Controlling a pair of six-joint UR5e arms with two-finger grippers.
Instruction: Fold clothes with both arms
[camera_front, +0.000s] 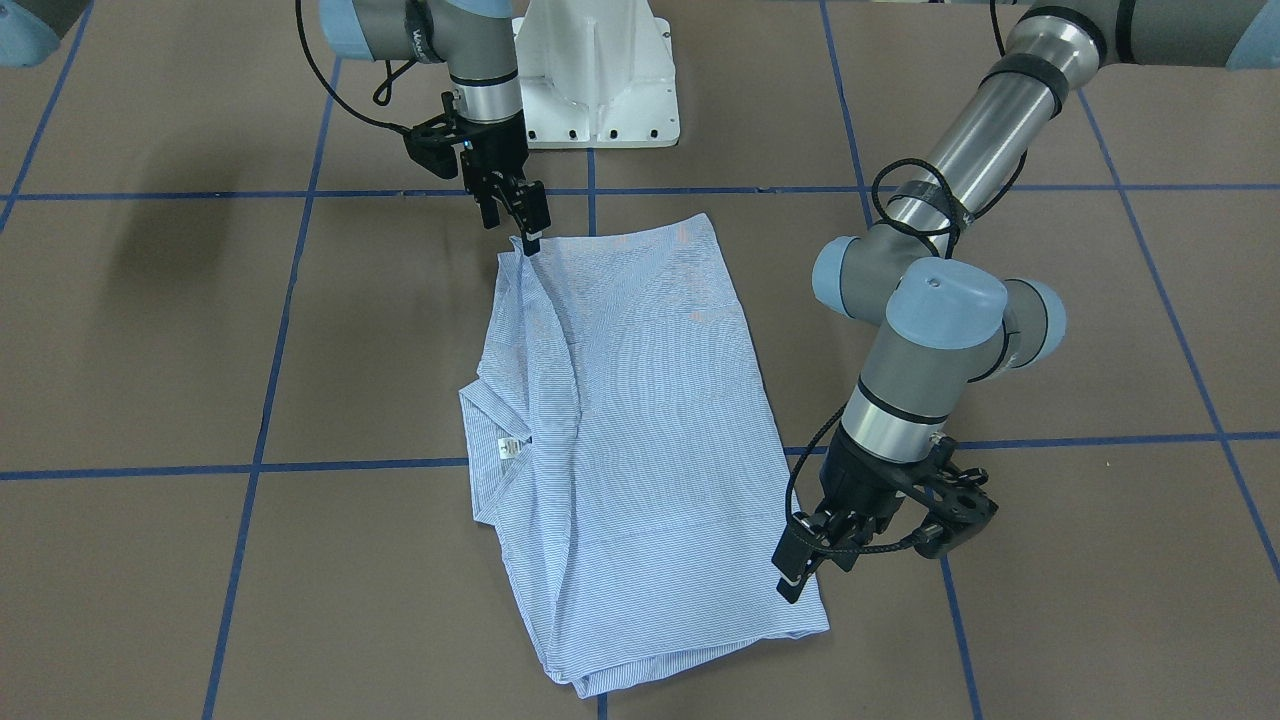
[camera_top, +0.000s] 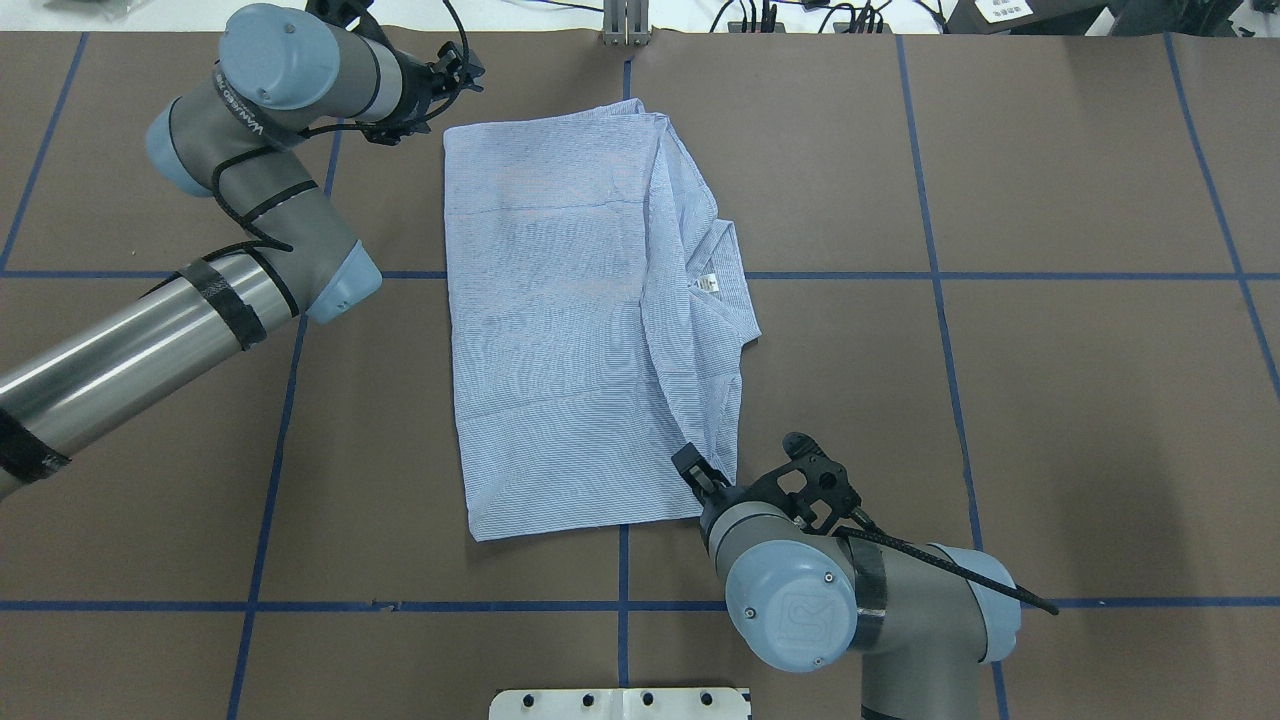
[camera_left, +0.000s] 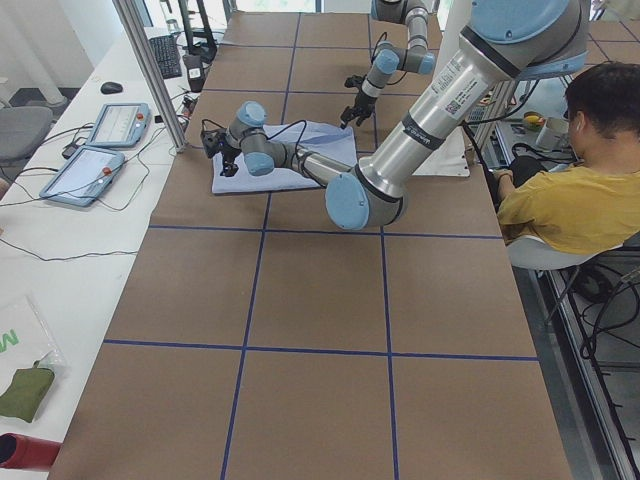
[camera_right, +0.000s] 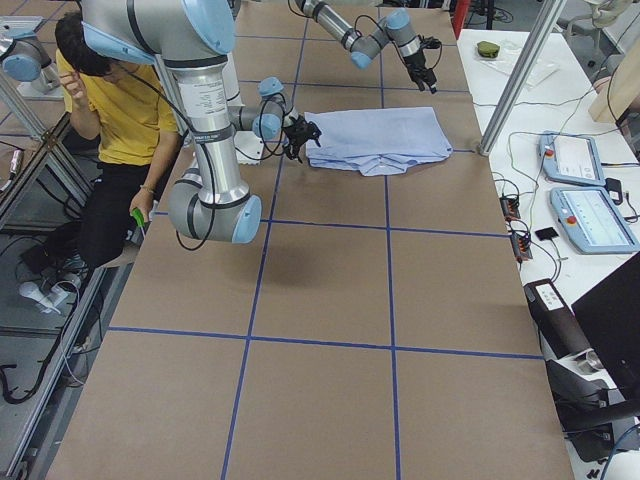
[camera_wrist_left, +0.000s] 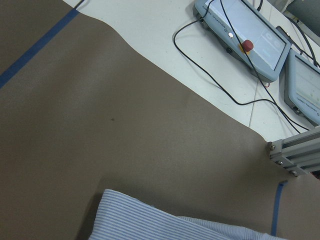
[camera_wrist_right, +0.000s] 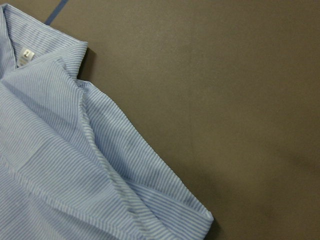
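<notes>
We see the light blue and white fine-striped shirt (camera_front: 650, 400) lying on the brown paper-covered table with blue tape lines (camera_front: 150, 330), straight out from the white pedestal base (camera_front: 598, 75). It is folded to a rough rectangle whose long sides run away from that base. The top panel is smooth and flat. A raised crease runs lengthwise down the half on the base's right-arm side, where the collar (camera_front: 485, 430) pokes out past the edge with the small white neck label (camera_front: 507, 447) facing up. The black two-finger right gripper (camera_front: 526, 238) stands at the shirt corner nearest the base, one fingertip just above the cloth where the crease begins. The black two-finger left gripper (camera_front: 792, 580) is at the opposite long edge, by the corner farthest from the base, and we cannot tell whether it touches the cloth. Both grippers are open, and neither is pinching the cloth. In the overhead view each one is largely covered by its own wrist, and neither wrist view takes in its fingers. The left wrist view catches only a striped corner, cut off at the bottom edge. What lies under the top panel is hidden, and in both side views the shirt is too small for detail.
</notes>
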